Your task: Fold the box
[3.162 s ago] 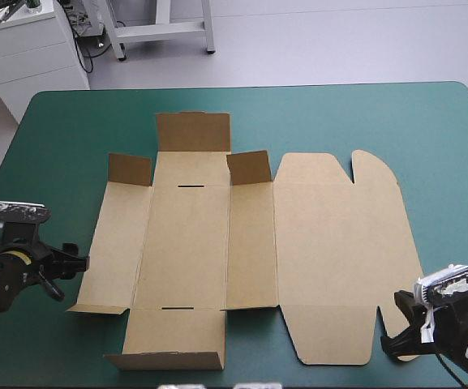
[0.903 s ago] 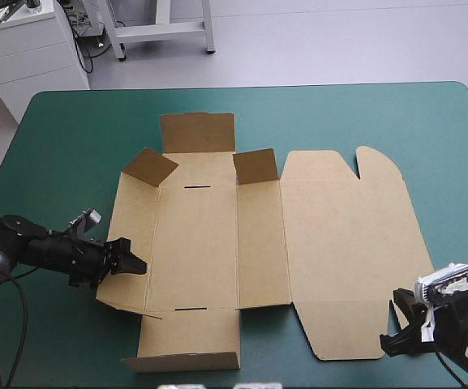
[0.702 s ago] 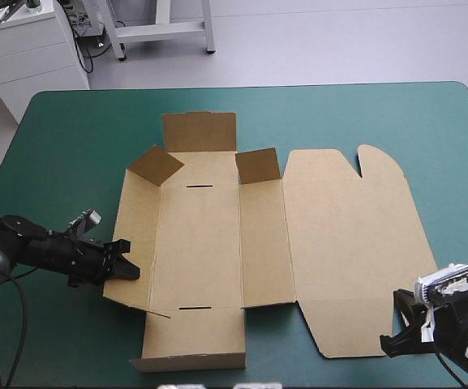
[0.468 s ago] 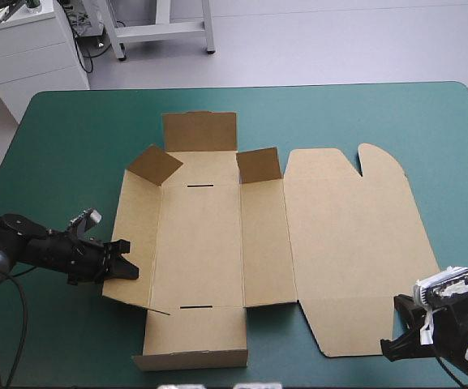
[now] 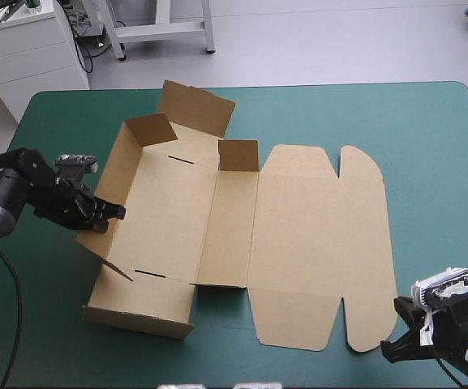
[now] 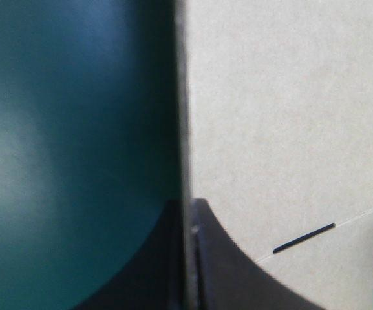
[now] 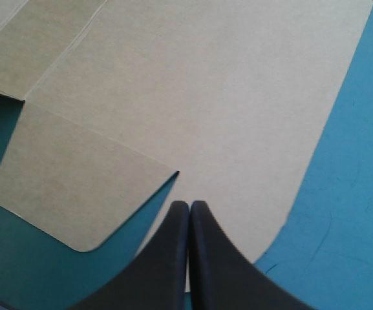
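Observation:
The brown box (image 5: 242, 219) lies as a cut sheet on the teal-green cover, turned a little, its wide lid panel (image 5: 319, 243) flat toward the right. Its left side wall (image 5: 108, 182) is raised. My left gripper (image 5: 110, 212) is shut on that wall's edge. In the left wrist view the wall runs edge-on between the black fingers of the left gripper (image 6: 189, 208), with the box floor (image 6: 283, 129) and a slot (image 6: 302, 237) beside it. My right gripper (image 5: 396, 348) rests shut near the table's front right corner. The right gripper (image 7: 189, 206) points at the lid's corner flap (image 7: 76, 187) without touching it.
Short flaps stand up at the box's far end (image 5: 193, 105). A near end panel (image 5: 140, 308) lies by the table's front. Bare teal-green cover (image 5: 436, 178) stretches to the right of the lid and behind the box.
My left gripper has shut on the left wall and lifted it. The whole box has swung round and slid toward the left. The right arm has stayed put.

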### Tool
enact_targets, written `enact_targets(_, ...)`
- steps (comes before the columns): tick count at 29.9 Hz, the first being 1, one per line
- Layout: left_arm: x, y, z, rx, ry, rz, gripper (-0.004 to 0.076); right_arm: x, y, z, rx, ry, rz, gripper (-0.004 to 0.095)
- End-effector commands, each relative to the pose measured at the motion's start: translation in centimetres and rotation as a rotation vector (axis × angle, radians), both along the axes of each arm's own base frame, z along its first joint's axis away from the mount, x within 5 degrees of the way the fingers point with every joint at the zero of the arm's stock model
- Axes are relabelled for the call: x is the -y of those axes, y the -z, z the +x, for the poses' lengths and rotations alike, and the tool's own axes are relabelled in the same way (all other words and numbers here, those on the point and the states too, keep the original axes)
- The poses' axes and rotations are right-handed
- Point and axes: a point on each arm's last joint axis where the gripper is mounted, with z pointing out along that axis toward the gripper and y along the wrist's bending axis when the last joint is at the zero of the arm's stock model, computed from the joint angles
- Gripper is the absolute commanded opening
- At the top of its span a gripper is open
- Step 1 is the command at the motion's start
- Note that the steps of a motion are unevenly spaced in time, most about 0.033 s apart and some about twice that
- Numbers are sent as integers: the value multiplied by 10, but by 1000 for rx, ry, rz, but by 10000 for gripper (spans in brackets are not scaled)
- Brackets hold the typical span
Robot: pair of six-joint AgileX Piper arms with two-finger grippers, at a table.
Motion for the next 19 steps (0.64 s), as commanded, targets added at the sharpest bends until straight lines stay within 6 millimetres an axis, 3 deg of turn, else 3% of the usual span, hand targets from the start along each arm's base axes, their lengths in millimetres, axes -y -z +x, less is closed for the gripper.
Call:
enact_targets(1,25,-50,-1,111,110,142,-32,-1,-11,3,61,6,29,-23)
enact_targets(8,87,-99,21,340,380,230,-32,-1,-9,2,22,24,51,-23)
enact_targets(12,117,-99,35,397,568,361,-32,-2,-7,0,-3,18,49,-23)
enact_targets(19,164,-95,39,546,815,773,-32,-2,-7,0,-4,18,52,-22)
